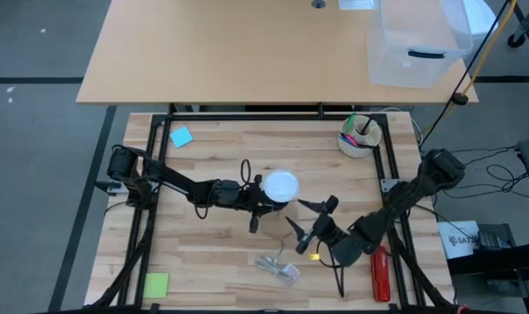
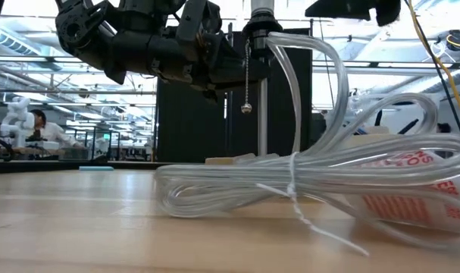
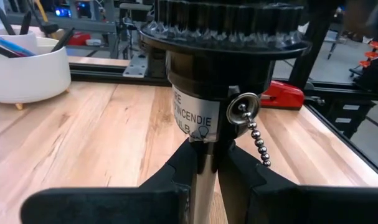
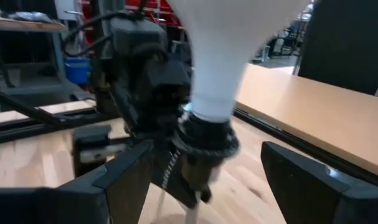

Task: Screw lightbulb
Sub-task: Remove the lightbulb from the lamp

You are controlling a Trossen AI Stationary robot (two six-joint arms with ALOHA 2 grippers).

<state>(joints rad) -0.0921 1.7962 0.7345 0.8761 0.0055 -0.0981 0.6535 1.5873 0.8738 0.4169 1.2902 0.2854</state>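
Observation:
The white lightbulb point(image 1: 280, 186) stands upright with its neck point(image 4: 217, 81) in the black socket point(image 4: 204, 146); its screw base is hidden inside the socket. The socket point(image 3: 220, 68) tops a thin metal stem point(image 2: 261, 98), and a bead pull chain point(image 3: 254, 134) hangs from it. My left gripper point(image 1: 257, 199) reaches in from the table's left and is shut on the stem below the socket. My right gripper point(image 1: 303, 218) is open just right of and nearer than the bulb. In its wrist view its fingers point(image 4: 123, 174) stand on either side of the socket without touching it. My left gripper pinches the metal stem point(image 3: 204, 177) between its two fingers point(image 3: 182, 171), just below the black socket. The fingers come in level from the table's left and lie across the upright stem. The stem's lower end is hidden, so I cannot tell whether it stands on the table.
A coil of clear cable point(image 1: 277, 266) lies near the front edge, close to my right gripper, and fills the low view point(image 2: 305, 182). A red tool point(image 1: 380, 272) lies front right. A white cup of pens point(image 1: 360, 135) stands far right. A blue note point(image 1: 181, 137) and a green note point(image 1: 156, 284) lie at the left.

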